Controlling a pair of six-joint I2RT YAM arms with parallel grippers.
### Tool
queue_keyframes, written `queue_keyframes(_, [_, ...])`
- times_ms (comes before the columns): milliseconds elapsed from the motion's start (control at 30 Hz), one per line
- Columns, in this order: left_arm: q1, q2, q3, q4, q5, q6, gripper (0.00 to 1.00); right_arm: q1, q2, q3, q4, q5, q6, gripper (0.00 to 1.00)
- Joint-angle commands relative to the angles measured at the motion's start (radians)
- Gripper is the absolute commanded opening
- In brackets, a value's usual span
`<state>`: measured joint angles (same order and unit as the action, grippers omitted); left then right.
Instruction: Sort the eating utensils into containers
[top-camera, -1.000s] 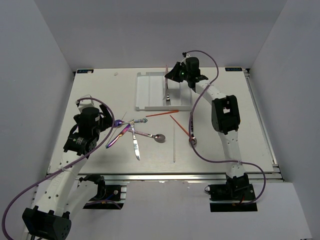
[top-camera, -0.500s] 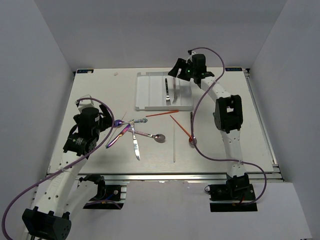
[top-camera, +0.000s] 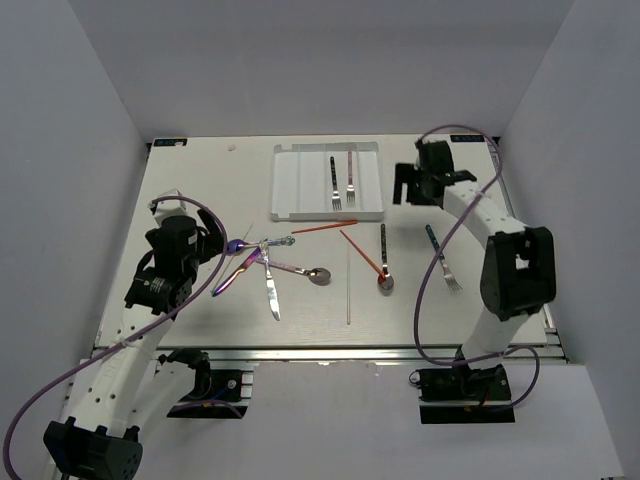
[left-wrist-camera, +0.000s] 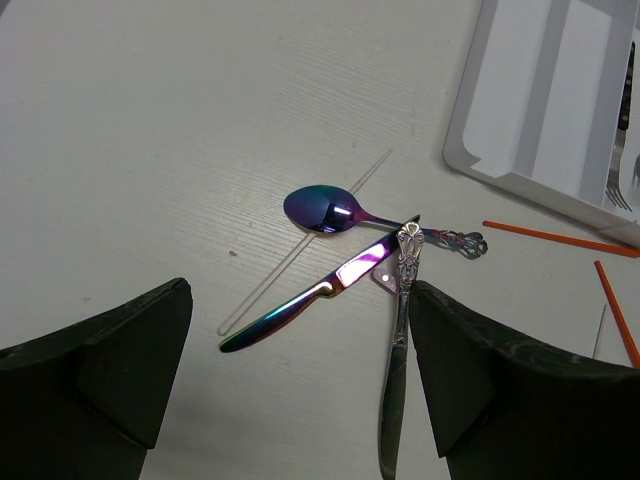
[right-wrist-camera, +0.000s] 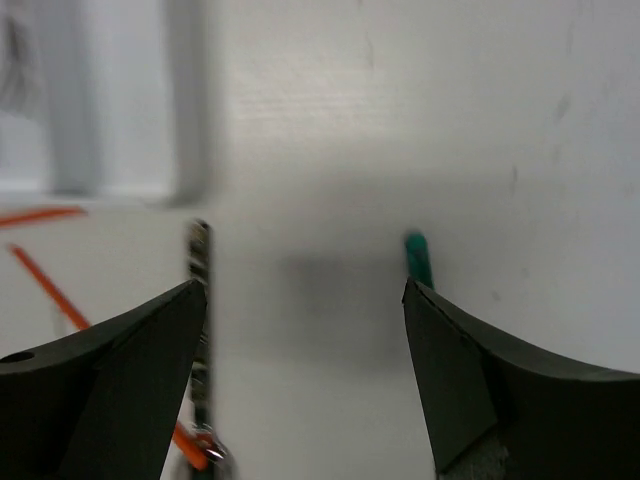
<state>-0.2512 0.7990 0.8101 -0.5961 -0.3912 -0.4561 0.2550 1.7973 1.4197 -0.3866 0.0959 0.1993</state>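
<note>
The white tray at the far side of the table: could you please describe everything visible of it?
The white tray is a shallow rectangle, plastic-looking, split by low ridges into long parallel compartments. It lies flat on the table, far middle. Two forks lie lengthwise toward its right side, tines at the near end. An orange chopstick lies just off its near edge, seemingly not touching. No arm touches it.

Pretty bright, even light, soft shadows on the tabletop (top-camera: 300, 330). Right wrist view is all blurry; left one's sharp, glare on the purple spoon (left-wrist-camera: 322, 208).
</note>
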Motion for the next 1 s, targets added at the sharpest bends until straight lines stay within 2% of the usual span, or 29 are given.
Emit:
queue_keyframes(0, [-0.002,-0.003,-0.005,0.021,0.014,0.008,0.98,-0.034,-0.050,-0.229,-0.009,0.154,-0.081,0.84])
queue_keyframes(67, [-0.002,0.002,-0.003,0.022,0.014,0.008,0.98,-0.068,-0.044,-0.283,-0.009,0.165,-0.077,0.79])
queue_keyframes(167, [-0.002,0.003,-0.008,0.024,0.015,0.008,0.98,-0.079,-0.018,-0.272,-0.025,0.182,-0.072,0.75])
queue_keyframes(300, [-0.002,0.012,-0.008,0.024,0.017,0.008,0.98,-0.103,0.013,-0.266,-0.031,0.200,-0.078,0.73])
queue_keyframes(367, [-0.003,0.017,-0.008,0.025,0.023,0.008,0.98,-0.128,0.014,-0.281,-0.014,0.162,-0.074,0.70])
queue_keyframes(400, [-0.002,0.025,-0.006,0.025,0.023,0.010,0.98,-0.135,0.017,-0.294,0.004,0.134,-0.077,0.65])
queue_keyframes(433, [-0.002,0.028,-0.006,0.024,0.025,0.010,0.98,-0.152,0.036,-0.294,0.005,0.083,-0.074,0.55])
queue_keyframes(467, [-0.002,0.029,-0.005,0.024,0.025,0.010,0.98,-0.158,0.049,-0.289,-0.004,0.062,-0.070,0.50])
queue_keyframes(567, [-0.002,0.035,-0.006,0.024,0.023,0.010,0.98,-0.171,0.089,-0.291,-0.035,0.036,-0.067,0.41])
queue_keyframes(667, [-0.002,0.046,-0.005,0.025,0.025,0.010,0.98,-0.178,0.099,-0.303,-0.046,0.011,-0.067,0.26])
queue_keyframes(700, [-0.002,0.049,-0.003,0.025,0.026,0.010,0.98,-0.178,0.097,-0.304,-0.051,0.010,-0.067,0.20])
queue_keyframes(733, [-0.002,0.054,-0.003,0.024,0.028,0.010,0.98,-0.178,0.088,-0.307,-0.051,-0.008,-0.061,0.04])
queue_keyframes(767, [-0.002,0.060,0.000,0.021,0.031,0.011,0.98,-0.178,0.059,-0.308,-0.046,-0.043,-0.055,0.00])
queue_keyframes(800, [-0.003,0.063,0.000,0.021,0.029,0.011,0.98,-0.178,0.059,-0.308,-0.040,-0.044,-0.046,0.00])
queue_keyframes(933, [-0.002,0.054,-0.003,0.022,0.022,0.010,0.98,-0.143,-0.123,-0.294,0.073,-0.267,0.047,0.00])
queue_keyframes(967, [-0.002,0.049,-0.002,0.024,0.018,0.010,0.98,-0.132,-0.150,-0.283,0.163,-0.312,0.116,0.00])
